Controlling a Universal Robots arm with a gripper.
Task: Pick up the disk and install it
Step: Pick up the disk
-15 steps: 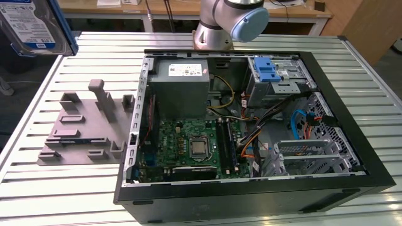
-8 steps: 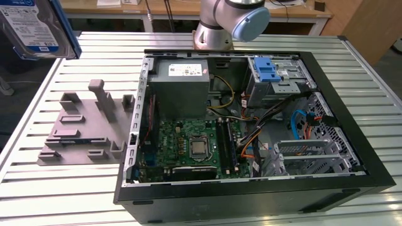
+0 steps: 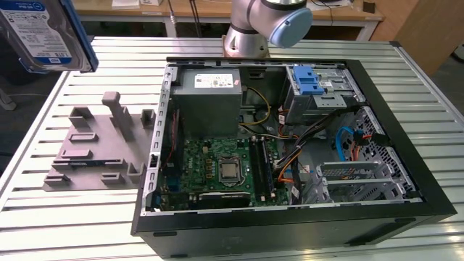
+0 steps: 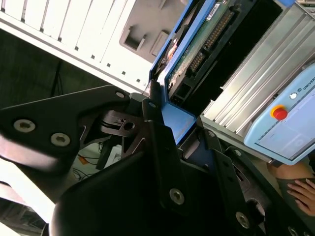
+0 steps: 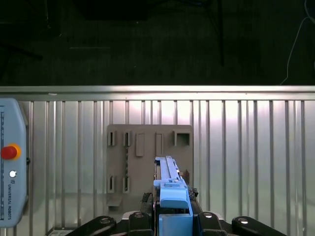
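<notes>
The disk (image 3: 43,32), silver-grey with a white-and-blue label and blue carrier rails, hangs high in the air at the exterior view's upper left, above the table's edge. In the first wrist view I see the disk (image 5: 170,184) edge-on, its blue rail clamped in my gripper (image 5: 173,221), above the grey fixture plate (image 5: 147,162). The second wrist view shows the black fingers (image 4: 153,110) pressed against the blue carrier end of the disk (image 4: 197,54). My gripper (image 4: 176,120) is shut on it.
The open computer case (image 3: 413,147) lies on the slatted table, with a grey power-supply box (image 3: 206,89) and a blue-latched drive cage (image 3: 313,81) inside. The grey fixture plate (image 3: 94,147) lies on the case's left in the exterior view. A teach pendant (image 5: 12,177) rests nearby; a hand (image 4: 301,192) shows.
</notes>
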